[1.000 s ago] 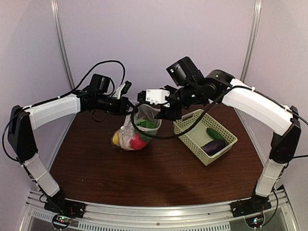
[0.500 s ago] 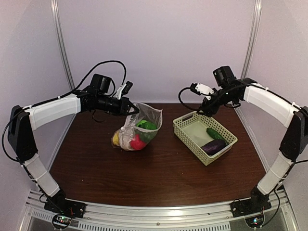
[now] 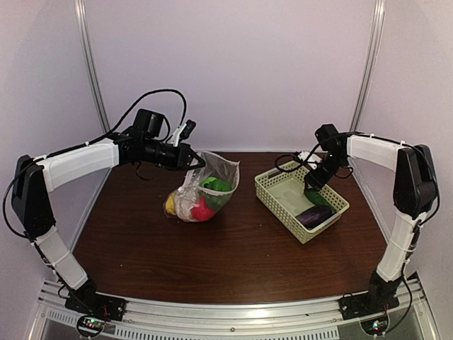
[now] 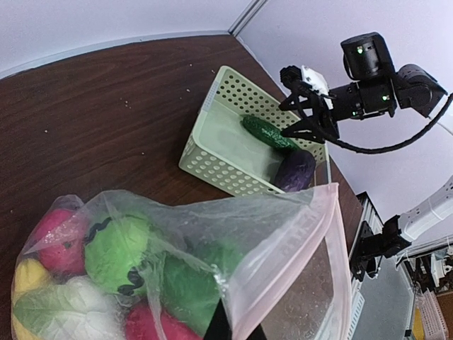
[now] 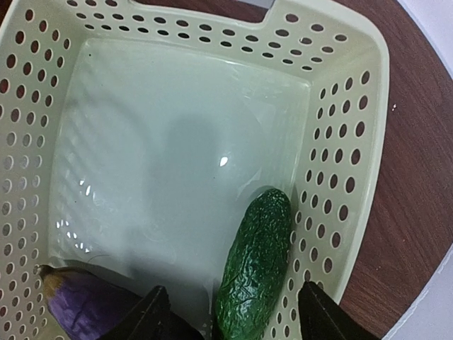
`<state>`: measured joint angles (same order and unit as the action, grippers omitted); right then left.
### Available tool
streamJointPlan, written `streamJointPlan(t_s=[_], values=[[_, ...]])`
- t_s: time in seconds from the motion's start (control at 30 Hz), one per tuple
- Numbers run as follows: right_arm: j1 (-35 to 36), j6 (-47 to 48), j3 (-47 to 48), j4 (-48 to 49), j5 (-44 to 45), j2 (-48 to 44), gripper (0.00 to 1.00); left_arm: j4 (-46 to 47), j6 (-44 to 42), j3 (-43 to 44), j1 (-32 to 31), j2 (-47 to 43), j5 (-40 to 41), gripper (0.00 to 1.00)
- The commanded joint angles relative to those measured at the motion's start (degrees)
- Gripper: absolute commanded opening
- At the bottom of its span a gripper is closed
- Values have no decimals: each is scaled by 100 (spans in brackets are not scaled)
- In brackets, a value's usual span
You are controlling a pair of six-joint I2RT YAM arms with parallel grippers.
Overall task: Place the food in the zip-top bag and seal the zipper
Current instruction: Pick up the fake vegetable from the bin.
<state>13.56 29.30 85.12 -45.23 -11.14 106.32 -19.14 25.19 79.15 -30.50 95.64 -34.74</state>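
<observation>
My left gripper [image 3: 192, 161] is shut on the mouth edge of the zip-top bag [image 3: 205, 188] and holds it up off the table. The pinkish-white zipper [image 4: 301, 237] runs along the gaping mouth. Inside lie green round pieces [image 4: 117, 241], a red-pink ball [image 4: 60, 234], a yellow piece [image 3: 170, 204] and white cauliflower [image 4: 64, 312]. My right gripper [image 5: 233, 319] hangs open low over the basket [image 5: 354, 142], its fingers [image 5: 322, 315] astride the green cucumber [image 5: 256, 262] without touching it. The purple eggplant [image 5: 85, 304] lies beside the cucumber.
The pale green lattice basket [image 3: 272, 195] stands on the right half of the brown table [image 3: 233, 255], with the bag at centre left. Pale walls enclose the back and both sides. The arm bases sit on the rail at the near edge.
My right arm has swung away from the bag's mouth to the right and come down over the basket, above the cucumber. The left gripper and the bag have stayed put.
</observation>
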Motion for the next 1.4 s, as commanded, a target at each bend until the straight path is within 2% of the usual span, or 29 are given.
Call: streamJointPlan(t_s=[0.0, 0.03, 0.1, 0.3, 0.47, 0.7, 0.77, 0.8, 1.03, 1.13, 1.37], values=[[-33, -205, -19, -187, 318, 204, 57, 54, 3, 118, -35, -17, -49, 0], [-31, -217, -1, -226, 338, 264, 52, 54, 3, 118, -35, -17, -50, 0], [-31, -283, 20, -272, 408, 397, 49, 57, 3, 118, -35, -17, -57, 0], [-33, -528, -12, -354, 838, 649, 48, 59, 1, 118, -35, -27, -69, 0], [-29, -658, -115, -294, 1081, 725, 53, 55, 3, 118, -41, -27, -72, 0], [-19, -806, 3, -474, 1087, 1130, 54, 57, -5, 118, -49, -26, -78, 0], [-16, -814, 19, -478, 1072, 1153, 54, 59, -5, 118, -52, -27, -81, 0], [-18, -814, 25, -465, 1041, 1149, 50, 53, -7, 118, -52, -27, -85, 0], [64, -744, 114, -302, 650, 425, 34, 57, -7, 118, -52, -20, -69, 0], [110, -672, 187, -161, 391, -91, 32, 52, -1, 118, -52, 6, -70, 0], [151, -696, 532, 139, -997, -1065, 31, 51, -44, 118, -52, 8, -68, 0]])
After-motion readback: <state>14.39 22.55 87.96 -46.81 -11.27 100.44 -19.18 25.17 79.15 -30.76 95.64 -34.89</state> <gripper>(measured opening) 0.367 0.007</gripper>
